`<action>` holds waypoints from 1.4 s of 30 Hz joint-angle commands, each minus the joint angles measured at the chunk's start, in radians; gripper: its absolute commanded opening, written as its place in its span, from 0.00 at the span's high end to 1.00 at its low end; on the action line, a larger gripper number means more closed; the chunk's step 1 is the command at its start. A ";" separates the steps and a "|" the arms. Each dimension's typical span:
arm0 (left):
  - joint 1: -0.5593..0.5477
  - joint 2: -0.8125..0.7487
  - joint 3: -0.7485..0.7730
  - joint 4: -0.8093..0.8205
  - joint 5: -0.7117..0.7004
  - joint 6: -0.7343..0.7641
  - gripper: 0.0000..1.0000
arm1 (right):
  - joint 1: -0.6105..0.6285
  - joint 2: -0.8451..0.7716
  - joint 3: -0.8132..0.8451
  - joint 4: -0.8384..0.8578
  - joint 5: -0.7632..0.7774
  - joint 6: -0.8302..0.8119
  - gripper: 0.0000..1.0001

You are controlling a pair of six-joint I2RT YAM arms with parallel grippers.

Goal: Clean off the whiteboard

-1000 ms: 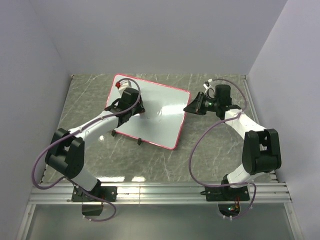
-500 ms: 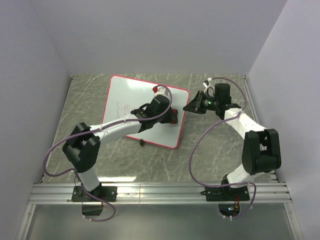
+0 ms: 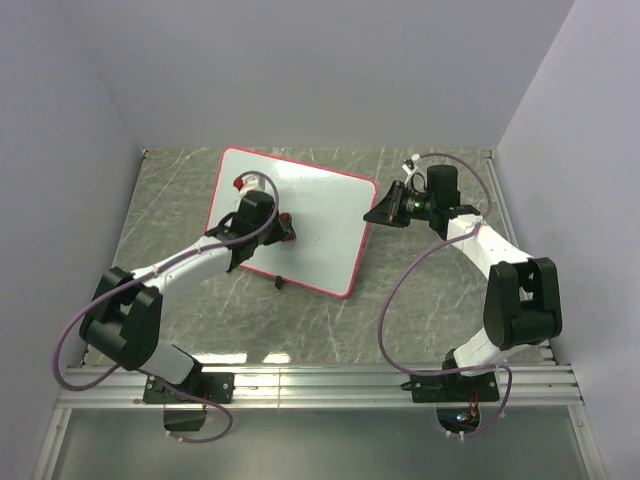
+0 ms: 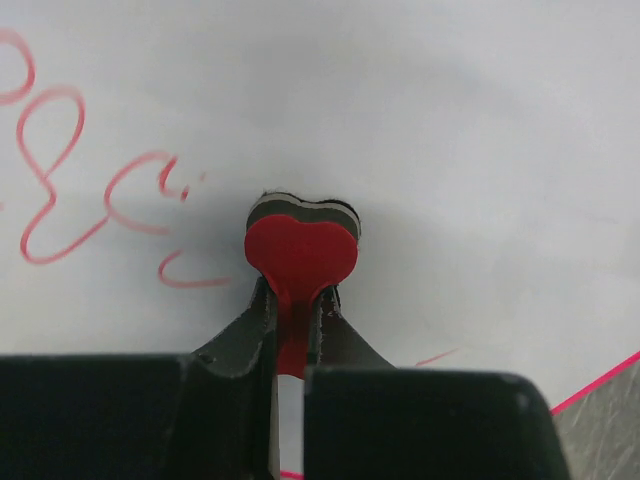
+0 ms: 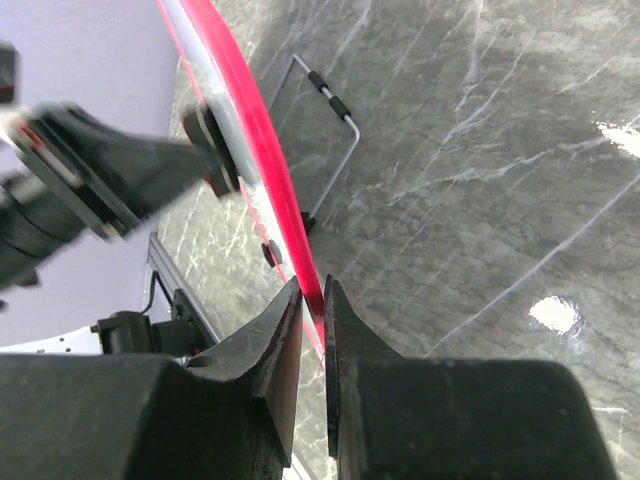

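Note:
The whiteboard (image 3: pixel 322 212) lies tilted on the table, white with a thin red-pink frame. My left gripper (image 3: pixel 279 228) is over its left-middle, shut on a small red eraser (image 4: pixel 301 250) whose felt face presses against the board (image 4: pixel 450 120). Red scribbles (image 4: pixel 60 175) remain just left of the eraser. My right gripper (image 3: pixel 380 213) is at the board's right edge. In the right wrist view its jaws (image 5: pixel 312 292) are shut on the red frame (image 5: pixel 232 95), with the board seen edge-on.
Grey marble tabletop (image 3: pixel 430 300) surrounds the board, enclosed by pale walls. A wire stand (image 5: pixel 335 125) and small black feet (image 3: pixel 279 283) sit under the board's near edge. An aluminium rail (image 3: pixel 320 385) runs along the front by the arm bases.
My left gripper swept the eraser right across the board, then back to the left-middle. The board shifted slightly. The right gripper kept its hold on the frame.

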 commanded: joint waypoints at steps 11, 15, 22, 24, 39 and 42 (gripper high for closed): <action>-0.277 0.058 -0.033 0.025 -0.010 -0.059 1.00 | 0.013 -0.029 0.094 0.036 -0.024 0.051 1.00; -0.298 0.115 0.094 0.016 -0.006 -0.038 1.00 | 0.027 -0.038 0.084 0.033 -0.018 0.053 1.00; -0.259 0.103 0.115 -0.026 -0.081 -0.009 1.00 | 0.039 -0.060 0.067 0.019 -0.014 0.044 1.00; -0.205 0.062 0.046 -0.009 -0.079 -0.012 1.00 | 0.040 -0.063 0.070 -0.001 -0.009 0.031 1.00; 0.084 -0.113 -0.286 0.080 -0.067 0.011 1.00 | 0.037 -0.038 0.126 -0.072 -0.004 -0.007 1.00; 0.079 -0.100 -0.258 0.112 -0.015 0.001 1.00 | 0.039 -0.035 0.139 -0.075 -0.004 -0.004 1.00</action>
